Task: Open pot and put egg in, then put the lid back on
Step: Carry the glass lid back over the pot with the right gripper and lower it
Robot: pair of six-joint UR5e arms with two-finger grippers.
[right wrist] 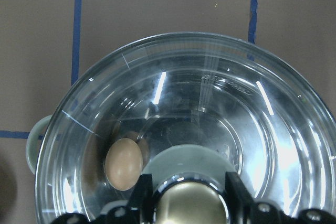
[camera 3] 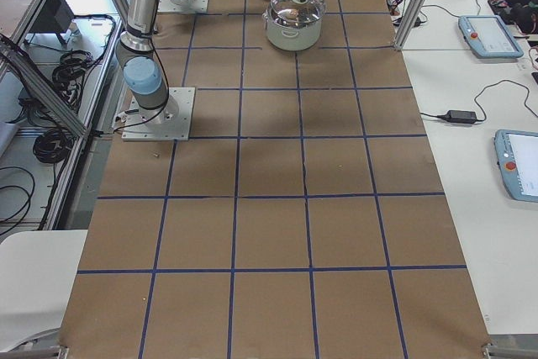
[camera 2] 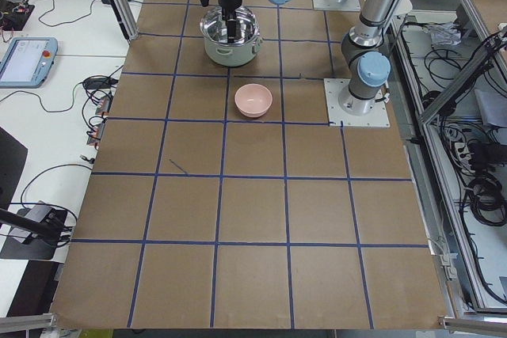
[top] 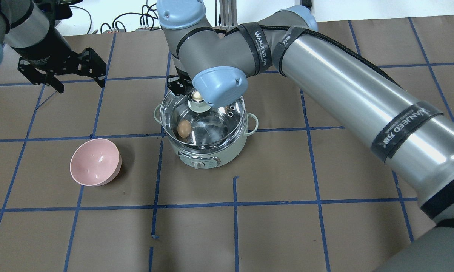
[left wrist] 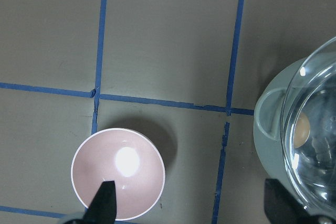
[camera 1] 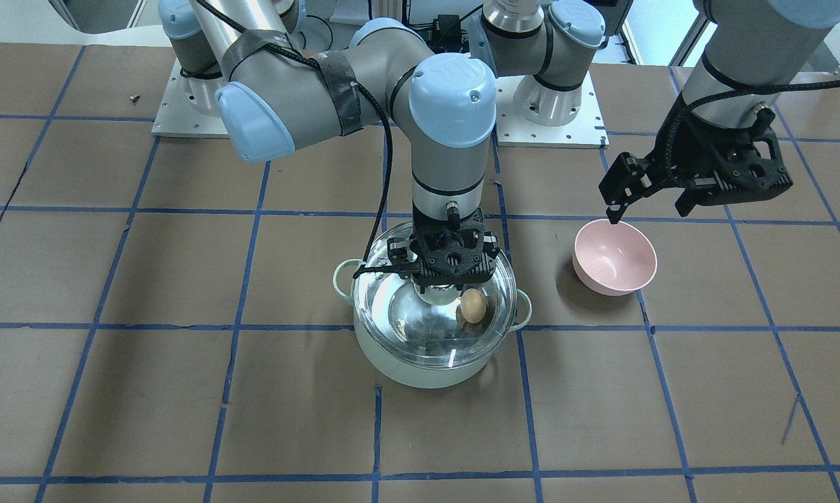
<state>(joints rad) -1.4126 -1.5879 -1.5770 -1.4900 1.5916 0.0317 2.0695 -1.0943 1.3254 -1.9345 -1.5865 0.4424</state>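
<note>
The mint-green pot point(camera 1: 420, 374) stands mid-table. The clear glass lid point(camera 1: 406, 328) lies over its rim; I cannot tell whether it rests fully. The tan egg point(camera 1: 473, 306) lies inside the pot and shows through the glass, also in the overhead view point(top: 184, 128) and the right wrist view point(right wrist: 124, 163). My right gripper point(camera 1: 442, 290) points straight down, its fingers closed on either side of the brass knob point(right wrist: 189, 203). My left gripper point(camera 1: 650, 202) is open and empty, hanging above the pink bowl's far rim.
A pink bowl point(camera 1: 614, 257) sits empty on the brown paper, toward my left of the pot point(top: 204, 158). Both arm bases stand on white plates point(camera 1: 182, 126) at the table's back edge.
</note>
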